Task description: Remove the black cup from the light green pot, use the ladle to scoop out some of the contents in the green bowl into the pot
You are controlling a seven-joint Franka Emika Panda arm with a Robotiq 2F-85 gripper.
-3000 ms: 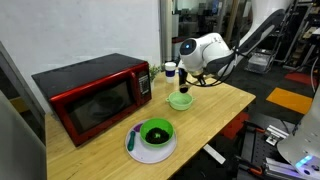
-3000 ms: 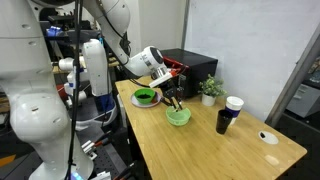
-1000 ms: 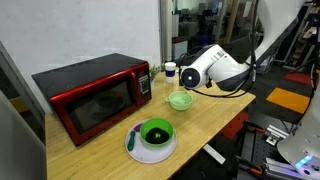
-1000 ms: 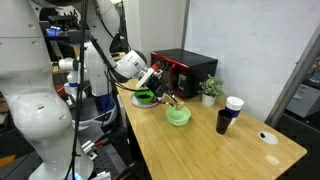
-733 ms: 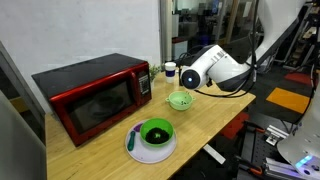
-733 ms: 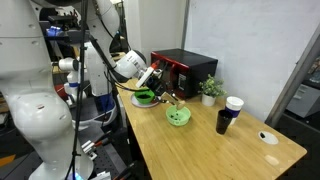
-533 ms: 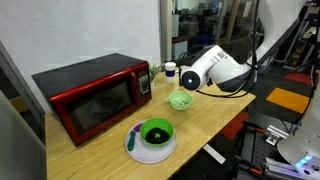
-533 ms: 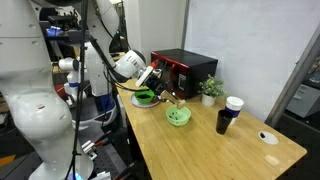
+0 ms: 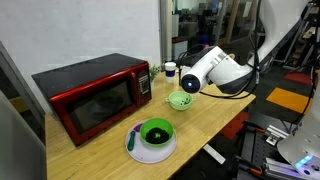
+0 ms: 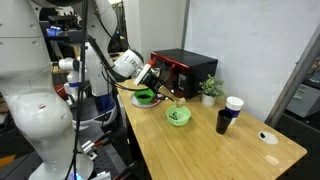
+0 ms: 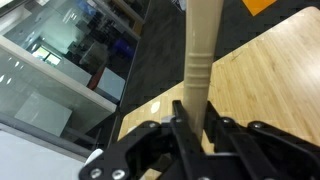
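My gripper (image 11: pixel 195 122) is shut on the ladle's pale wooden handle (image 11: pixel 200 50). In the second exterior view it (image 9: pixel 188 86) (image 10: pixel 158 84) hovers between the green bowl and the light green pot, with the ladle (image 10: pixel 170 97) slanting down towards the pot. The green bowl (image 9: pixel 156 131) (image 10: pixel 145 97) holds dark contents and sits on a white plate. The light green pot (image 9: pixel 180 100) (image 10: pixel 178 116) stands on the wooden table. The black cup (image 10: pixel 223 122) stands on the table away from the pot. The ladle's scoop end can be seen just above the pot.
A red microwave (image 9: pixel 90 92) stands at the back of the table (image 9: pixel 215 112). A white cup with a dark band (image 10: pixel 233 105) and a small potted plant (image 10: pixel 210 90) are near the black cup. The white plate (image 9: pixel 134 147) lies near the table edge.
Three seconds ago my gripper held the ladle right over the pot. It has since drawn back towards the green bowl. It has also risen a little.
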